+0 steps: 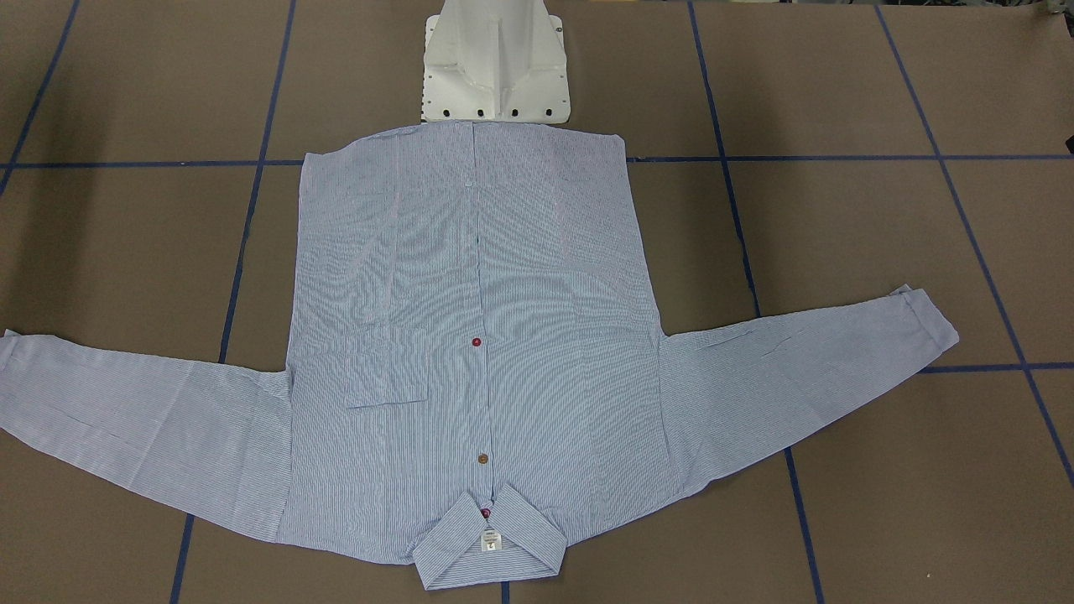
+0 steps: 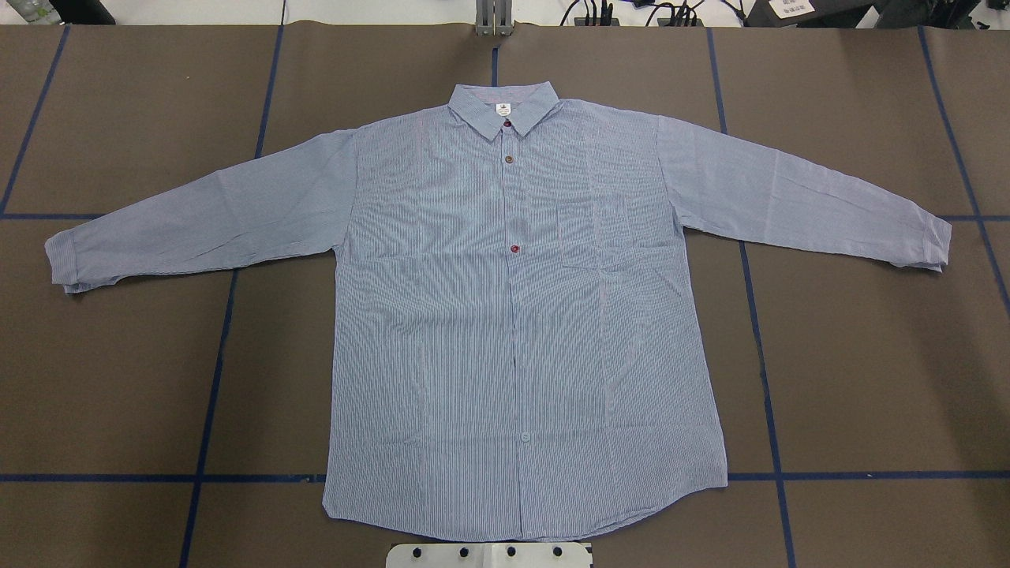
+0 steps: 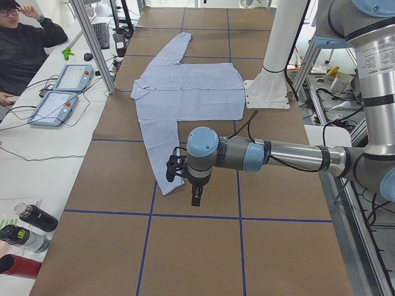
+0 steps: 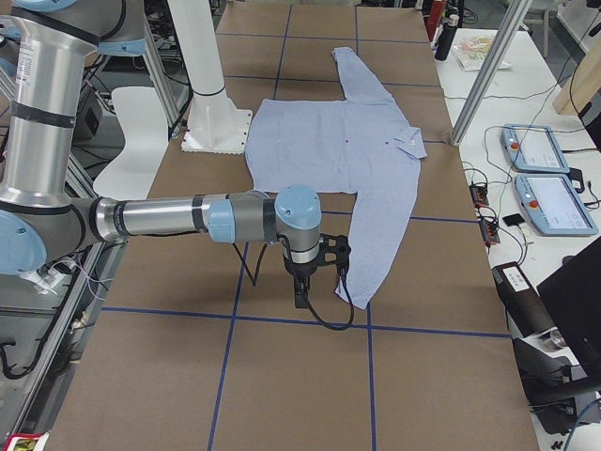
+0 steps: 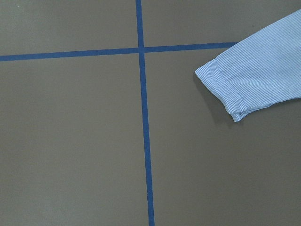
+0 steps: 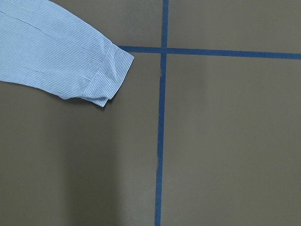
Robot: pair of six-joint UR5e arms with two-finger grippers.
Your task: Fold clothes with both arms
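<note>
The striped shirt (image 2: 513,315) lies flat and buttoned on the brown table (image 2: 868,379). Its hem is at the robot's pedestal (image 2: 489,554), its collar (image 2: 503,110) at the far side, and its sleeves spread sideways. The left cuff (image 5: 225,94) lies just inward of the left gripper (image 3: 195,196), which hangs above the table; I cannot tell whether its jaws are parted. The right cuff (image 6: 106,77) sits likewise inward of the right gripper (image 4: 299,293), whose state is equally unclear. Each arm is nearer its own sleeve, and table surface runs on beyond both cuffs.
</note>
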